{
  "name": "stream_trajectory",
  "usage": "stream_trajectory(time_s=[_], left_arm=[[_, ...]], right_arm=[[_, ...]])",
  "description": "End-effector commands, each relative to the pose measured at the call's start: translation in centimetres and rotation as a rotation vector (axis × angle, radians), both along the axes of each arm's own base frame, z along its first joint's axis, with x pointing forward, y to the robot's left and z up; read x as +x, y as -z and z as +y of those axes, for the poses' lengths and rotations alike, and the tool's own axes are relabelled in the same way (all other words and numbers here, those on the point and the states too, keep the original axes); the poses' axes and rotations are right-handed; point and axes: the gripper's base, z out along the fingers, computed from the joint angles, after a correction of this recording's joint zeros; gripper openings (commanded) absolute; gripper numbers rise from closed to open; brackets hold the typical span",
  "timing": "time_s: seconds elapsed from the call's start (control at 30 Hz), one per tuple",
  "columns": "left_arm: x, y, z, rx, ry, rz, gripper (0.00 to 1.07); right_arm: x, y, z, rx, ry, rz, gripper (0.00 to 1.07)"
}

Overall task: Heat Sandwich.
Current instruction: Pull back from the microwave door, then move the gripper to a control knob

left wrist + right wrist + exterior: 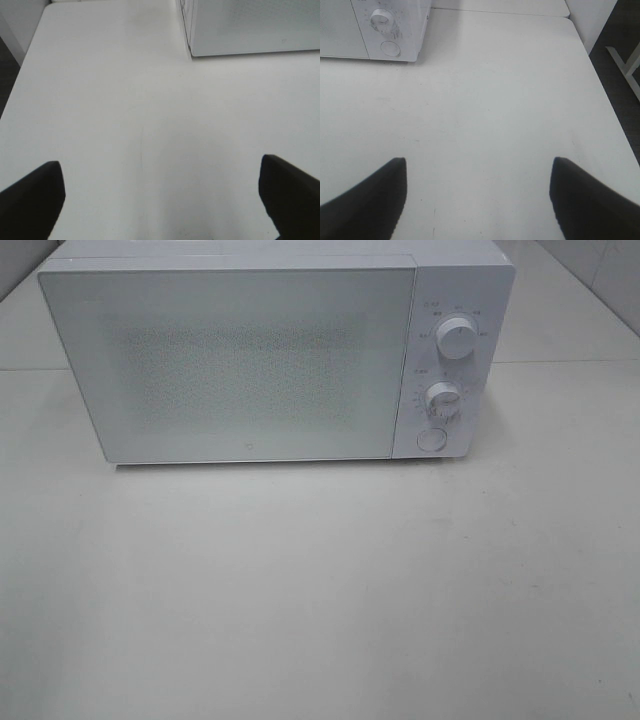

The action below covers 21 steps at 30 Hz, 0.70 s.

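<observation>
The sandwich does not show in any view. It is not between either pair of jaws, nor on the stretch of table ahead of them. It may sit behind the closed door, but the speckled panel is too clouded to tell.

The boxy white microwave oven (270, 360) has a flat door (240, 365) of frosted, finely dotted glass that is shut flush with the body. Beside the door a smooth plastic control strip carries an upper round dial (457, 340), a lower round dial (441, 398) ringed with tick marks, and a round push button (431, 439) under them. No glow comes through the door, so whether heating is under way cannot be judged. If the sandwich is inside, what is left is probably to set the dials and later take it out. If not, the whole task is ahead.

The matt off-white table (320, 590) is smooth with faint scuffs.

The left gripper (161, 167) has its dark, blunt, wedge-shaped fingers spread wide and released, with only table between them. A corner of the oven lies well beyond their tips, toward the robot's right. The right gripper (480, 165) is likewise parted and holds nothing. The control strip lies well ahead of its tips, toward the robot's left.
</observation>
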Motion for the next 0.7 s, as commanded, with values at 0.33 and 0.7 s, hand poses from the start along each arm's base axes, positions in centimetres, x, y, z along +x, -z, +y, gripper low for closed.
stream_trajectory(time_s=[0.33, 0.7], left_arm=[[-1.71, 0.08, -0.1, -0.008, 0.001, -0.116, 1.04], [-1.71, 0.08, -0.1, -0.008, 0.001, -0.116, 1.04]], right_arm=[[-0.36, 0.04, -0.03, 0.01, 0.016, -0.03, 0.76], [-0.35, 0.04, -0.04, 0.01, 0.013, -0.03, 0.76]])
